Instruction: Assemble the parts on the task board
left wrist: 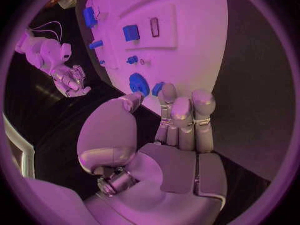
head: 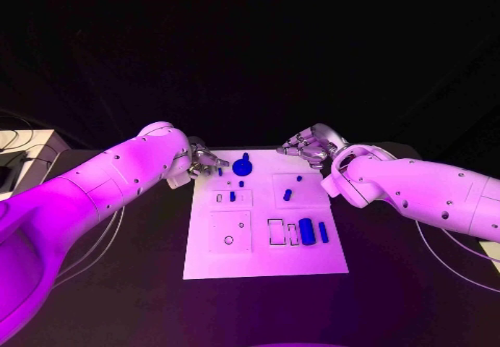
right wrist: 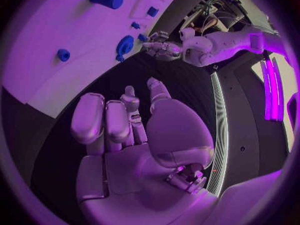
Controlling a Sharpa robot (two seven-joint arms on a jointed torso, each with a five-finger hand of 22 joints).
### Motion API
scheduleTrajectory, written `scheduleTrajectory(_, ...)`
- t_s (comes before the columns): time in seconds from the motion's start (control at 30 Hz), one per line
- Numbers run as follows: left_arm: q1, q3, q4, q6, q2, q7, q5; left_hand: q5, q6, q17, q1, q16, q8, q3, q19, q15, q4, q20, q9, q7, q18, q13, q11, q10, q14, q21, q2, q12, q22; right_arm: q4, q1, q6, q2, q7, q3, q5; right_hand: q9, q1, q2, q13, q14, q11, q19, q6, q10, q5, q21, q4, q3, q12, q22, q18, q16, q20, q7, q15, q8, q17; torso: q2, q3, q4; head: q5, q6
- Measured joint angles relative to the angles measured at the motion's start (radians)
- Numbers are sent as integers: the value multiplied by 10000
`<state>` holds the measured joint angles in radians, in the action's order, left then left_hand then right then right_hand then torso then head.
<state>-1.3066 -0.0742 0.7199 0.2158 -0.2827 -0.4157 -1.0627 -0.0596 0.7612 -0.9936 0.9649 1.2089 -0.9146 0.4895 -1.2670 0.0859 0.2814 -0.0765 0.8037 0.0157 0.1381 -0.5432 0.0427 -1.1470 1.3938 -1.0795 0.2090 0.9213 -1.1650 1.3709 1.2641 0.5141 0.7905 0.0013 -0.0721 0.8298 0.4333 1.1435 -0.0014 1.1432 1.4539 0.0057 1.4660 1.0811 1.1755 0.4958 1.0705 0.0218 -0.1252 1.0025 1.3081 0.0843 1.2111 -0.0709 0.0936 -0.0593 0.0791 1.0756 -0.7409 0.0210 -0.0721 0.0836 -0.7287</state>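
A flat white rectangular task board [head: 264, 246] lay in the middle of the black table [head: 396, 289], its long side running away from the robot. Small blue plastic parts were scattered over it. A round blue disc with a short stem [head: 243, 165] sat near the far edge, and a stubby blue cylinder [head: 306, 229] lay on its side beside a slimmer blue bar [head: 323, 231] on the near right. A small blue block [head: 287, 194] and a few tiny blue pegs sat in between. Several outlined recesses on the board looked unfilled, so the assembly seemed to be at an early stage, with most of the fitting left to do.

The silver left hand [head: 198, 163] hovered at the board's far left corner, close to the disc. In the left wrist view its fingers [left wrist: 184, 115] stood straight and close together, grasping nothing. The silver right hand [head: 309, 142] hung well above the far right part of the board, fingers [right wrist: 106, 120] relaxed and empty.
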Motion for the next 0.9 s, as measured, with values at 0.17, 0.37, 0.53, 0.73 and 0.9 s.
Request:
scheduleTrajectory(0.17, 1, 5, -19, 6, 0, 23, -31, 0, 0, 12, 123, 0, 0, 0, 0, 0, 0, 0, -15, 0, 0, 0, 0, 0, 0, 0, -34, 0, 0, 9, 9, 7, 12, 3, 3, 3, 0, 0, 0, 0, 0, 0, 0, 0, 0, 0, 0, 0, 0, 0, 0, -1, 0, 0, 0, 0, 0, 0, -6, 0, 5, 8, -28)
scheduleTrajectory(0.37, 1, 8, -57, 30, -3, 30, -40, 0, 0, 12, 303, 0, 0, -29, 0, 0, -29, 1, -36, 0, -1, 0, 0, 0, 0, 0, -94, -1, 1, 9, 12, 13, 14, 4, 5, 3, 0, 0, 0, 1, 0, 0, 0, 0, 0, 0, 0, 0, 0, 0, -1, -1, 0, 0, 0, 0, 0, 1, -6, 0, 7, 16, -52)
scheduleTrajectory(0.53, 1, 8, -71, 95, -4, 30, -41, 0, 0, 12, 408, 40, 0, -55, 1, 35, -115, 1, -57, 0, -1, 0, 0, -1, -37, 1, -197, -2, 1, 9, 13, 16, 1, 7, 6, 4, 0, 0, 0, 1, 0, 0, 0, 0, 0, 0, 0, 1, 0, 0, -2, -1, 0, 0, 0, 0, 0, 1, -6, 0, 8, 26, -68)
scheduleTrajectory(0.73, 6, 8, -92, 167, -3, 30, -41, 0, 1, 11, 456, 40, 1, -39, 1, 35, -154, 0, -63, 0, -1, 0, -1, -1, -37, 1, -166, -3, 1, 6, 13, 18, -8, 10, 6, 6, 0, 0, 0, 0, 0, 0, 0, 0, 0, 0, 0, 1, 0, 0, -3, 0, 0, 0, 0, 0, 0, 1, -6, 0, 10, 38, -77)
scheduleTrajectory(0.9, 14, 9, -121, 202, 8, 29, -37, 0, 0, 11, 498, 40, 1, -66, 1, 35, -182, 1, -76, 0, -1, 0, 0, -1, -37, 1, -207, -3, 2, 3, 15, 21, -15, 11, 7, 7, 0, 0, 0, 1, 0, 0, 0, 0, 0, -1, 0, 1, 0, 0, -4, -1, 0, 0, 0, 0, 0, 1, -11, 0, 12, 43, -82)
